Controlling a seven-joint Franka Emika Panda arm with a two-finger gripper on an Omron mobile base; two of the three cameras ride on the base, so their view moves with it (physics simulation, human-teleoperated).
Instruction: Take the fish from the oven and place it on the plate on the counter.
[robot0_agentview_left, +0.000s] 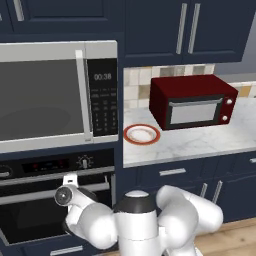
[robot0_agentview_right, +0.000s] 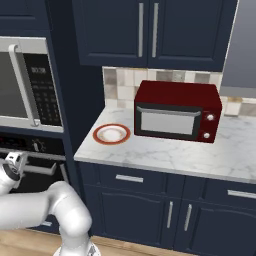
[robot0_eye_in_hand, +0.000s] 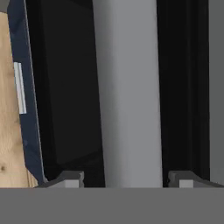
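Note:
The oven (robot0_agentview_left: 30, 217) sits under the microwave, its dark glass door facing me. Its steel bar handle (robot0_eye_in_hand: 127, 87) runs straight between my fingertips (robot0_eye_in_hand: 72, 179) in the hand view, with a narrow gap on each side. My gripper (robot0_agentview_left: 70, 185) is open around that handle at the door's upper right part, and it also appears at the left edge of the right base view (robot0_agentview_right: 14, 164). The fish is hidden behind the door. The plate (robot0_agentview_left: 142, 134), white with an orange-red rim, lies empty on the counter (robot0_agentview_left: 200, 142) beside the oven column.
A big silver microwave (robot0_agentview_left: 45, 95) hangs directly above the oven. A red toaster oven (robot0_agentview_left: 192, 102) stands on the counter right of the plate. Below the oven is a navy drawer with a silver handle (robot0_eye_in_hand: 18, 87), then wooden floor (robot0_eye_in_hand: 8, 109).

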